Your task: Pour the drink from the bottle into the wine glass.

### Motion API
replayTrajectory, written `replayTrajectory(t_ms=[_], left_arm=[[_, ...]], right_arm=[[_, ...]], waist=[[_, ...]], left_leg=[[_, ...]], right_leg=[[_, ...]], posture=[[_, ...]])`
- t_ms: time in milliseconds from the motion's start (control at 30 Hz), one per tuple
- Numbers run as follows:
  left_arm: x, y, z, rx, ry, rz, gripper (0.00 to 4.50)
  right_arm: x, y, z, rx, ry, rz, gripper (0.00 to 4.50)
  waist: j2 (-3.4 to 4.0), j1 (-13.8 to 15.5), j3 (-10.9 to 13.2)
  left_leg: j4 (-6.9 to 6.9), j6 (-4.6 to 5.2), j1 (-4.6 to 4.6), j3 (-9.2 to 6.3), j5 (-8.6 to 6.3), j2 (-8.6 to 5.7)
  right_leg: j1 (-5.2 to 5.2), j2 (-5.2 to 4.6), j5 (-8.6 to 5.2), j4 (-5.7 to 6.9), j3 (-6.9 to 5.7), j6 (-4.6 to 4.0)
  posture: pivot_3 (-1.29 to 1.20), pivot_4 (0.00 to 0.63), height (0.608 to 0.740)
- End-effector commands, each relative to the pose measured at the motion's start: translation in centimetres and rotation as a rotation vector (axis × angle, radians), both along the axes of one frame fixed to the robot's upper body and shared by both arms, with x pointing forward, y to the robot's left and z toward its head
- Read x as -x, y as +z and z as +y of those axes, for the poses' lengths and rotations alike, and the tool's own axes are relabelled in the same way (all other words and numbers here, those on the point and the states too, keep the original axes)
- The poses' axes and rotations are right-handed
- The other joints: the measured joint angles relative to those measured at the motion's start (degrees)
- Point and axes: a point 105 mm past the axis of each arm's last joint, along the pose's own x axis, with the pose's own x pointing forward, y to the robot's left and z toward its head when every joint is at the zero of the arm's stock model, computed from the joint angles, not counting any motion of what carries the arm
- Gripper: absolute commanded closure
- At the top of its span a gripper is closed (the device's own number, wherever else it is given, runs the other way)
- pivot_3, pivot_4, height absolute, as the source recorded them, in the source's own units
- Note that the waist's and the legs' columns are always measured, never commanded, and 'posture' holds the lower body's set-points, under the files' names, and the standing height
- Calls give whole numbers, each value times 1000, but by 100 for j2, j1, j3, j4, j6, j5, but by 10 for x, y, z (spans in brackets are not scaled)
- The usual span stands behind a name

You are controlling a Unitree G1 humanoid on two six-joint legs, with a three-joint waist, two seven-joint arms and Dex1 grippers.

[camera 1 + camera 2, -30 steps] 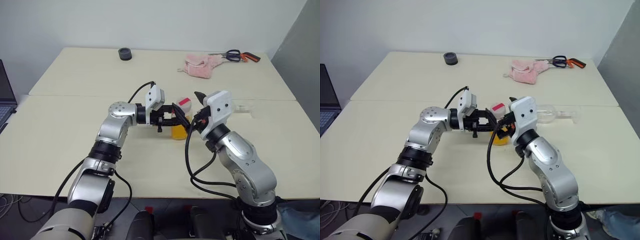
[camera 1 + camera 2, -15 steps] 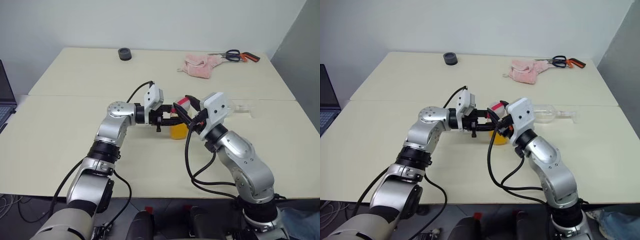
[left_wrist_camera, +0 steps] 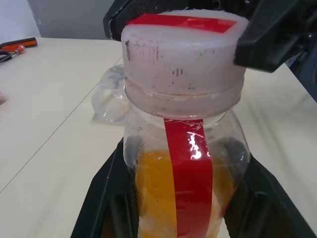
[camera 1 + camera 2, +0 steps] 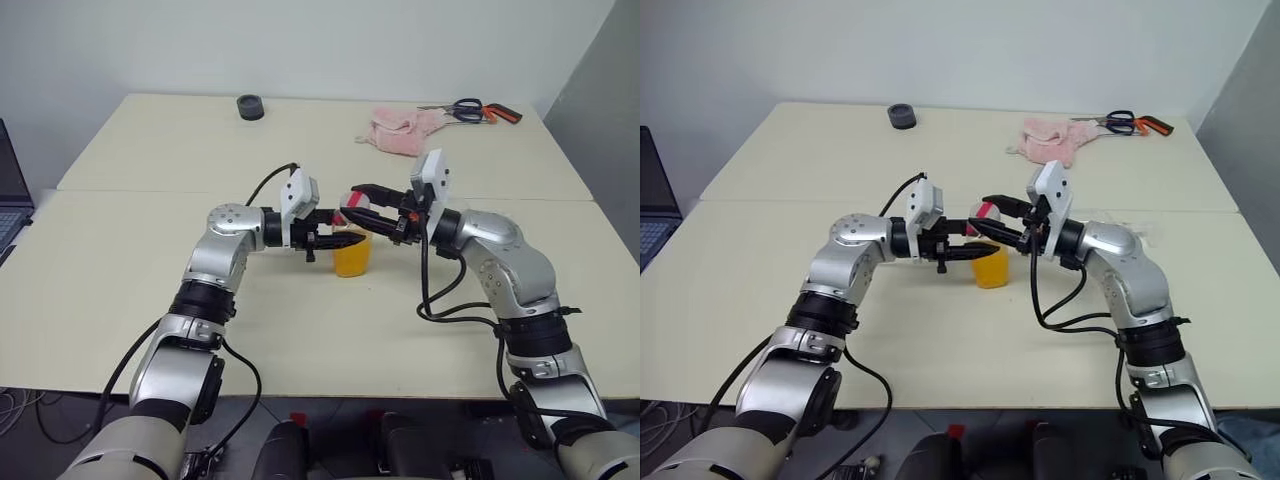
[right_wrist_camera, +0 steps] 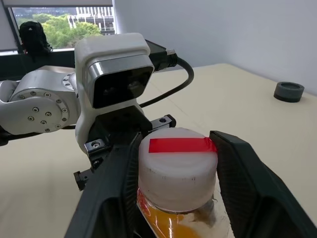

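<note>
The bottle [image 4: 352, 256] stands upright on the table [image 4: 150, 260], about half full of the orange drink [image 3: 151, 193]. It is clear plastic with a red label strip and a whitish cap [image 5: 177, 163] that has red tape across the top. My left gripper [image 4: 343, 241] reaches in from the left and is shut on the bottle's body. My right gripper [image 4: 357, 196] comes in level from the right, its fingers [image 5: 116, 183] pressed against both sides of the cap. The wine glass [image 3: 111, 98] lies on its side on the table behind my right arm [image 4: 492, 212].
At the back of the table are a black round object [image 4: 250, 106], a pink cloth [image 4: 400, 132] and scissors [image 4: 470, 108]. A laptop edge [image 4: 8, 205] shows at the far left. A seam [image 4: 150, 190] runs across between two tabletops.
My right arm has swung out to the right and stretched, so its gripper now meets the cap from the right side. The left gripper and the bottle have stayed put.
</note>
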Motion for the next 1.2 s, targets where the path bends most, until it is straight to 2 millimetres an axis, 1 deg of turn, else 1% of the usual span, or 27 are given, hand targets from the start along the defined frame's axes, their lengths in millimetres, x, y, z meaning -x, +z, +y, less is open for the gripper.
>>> replayTrajectory(t_ms=[33, 100, 200, 267, 333, 500, 600, 767, 1000, 1200], left_arm=[[6, 24, -11, 22, -56, -101, 2811], [7, 24, -11, 23, -54, -100, 2811], [6, 24, -9, 23, -49, -98, 2811], [6, 24, -8, 22, -47, -98, 2811], [6, 24, -8, 20, -47, -99, 2811], [5, 24, -10, 14, -57, -99, 2811], [5, 24, -12, 12, -64, -100, 2811], [5, 24, -13, 8, -75, -102, 2811], [5, 23, -13, 5, -79, -98, 2811], [6, 22, -12, 2, -80, -95, 2811]], right_arm=[[8, 14, -7, -38, -15, -42, 911], [15, 20, -12, -54, -43, -61, 234], [25, 28, -18, -73, -104, -95, 188], [29, 29, -20, -66, -158, -124, 188], [36, 27, -18, -51, -189, -150, 188], [50, 21, 6, -34, -235, -212, 188], [47, 18, 9, -24, -267, -226, 188], [37, 17, 4, -26, -338, -247, 188], [29, 19, -7, -57, -419, -248, 188], [26, 15, -16, -33, -464, -250, 188]], waist=[[0, 14, 0], [0, 11, 0], [0, 9, 0], [0, 2, 0], [0, -2, 0], [0, -10, 0], [0, -2, 0], [0, 3, 0], [0, 2, 0], [0, 2, 0]], left_leg=[[1, 0, -1, -1, 0, 0], [2, 0, -1, -2, 0, 0], [1, 0, 0, -2, 0, 1], [1, 1, 1, -3, 0, 2], [1, 1, 2, -2, 0, 2], [1, 1, 3, -2, 0, 2], [2, 0, 1, -3, 0, 2], [4, 0, 1, -2, 0, 0], [3, 0, 2, -2, 0, 1], [3, 0, 1, -2, 0, 1]], right_leg=[[0, -1, 0, 0, -1, 0], [0, -1, 0, 1, -1, 0], [-1, 1, 0, 4, 0, 0], [-2, 2, 0, 5, 0, 0], [-2, 3, 0, 7, 1, 0], [-3, 6, 0, 8, 3, 0], [-3, 6, 0, 9, 1, 0], [-2, 5, 0, 7, 1, 0], [-2, 5, 0, 7, 1, 0], [-2, 5, 0, 7, 1, 0]], posture=[[0, 150, 740], [0, 150, 740], [0, 150, 740], [0, 150, 740], [0, 150, 740], [0, 150, 740], [0, 150, 740], [0, 150, 740], [0, 150, 740], [0, 150, 740]])
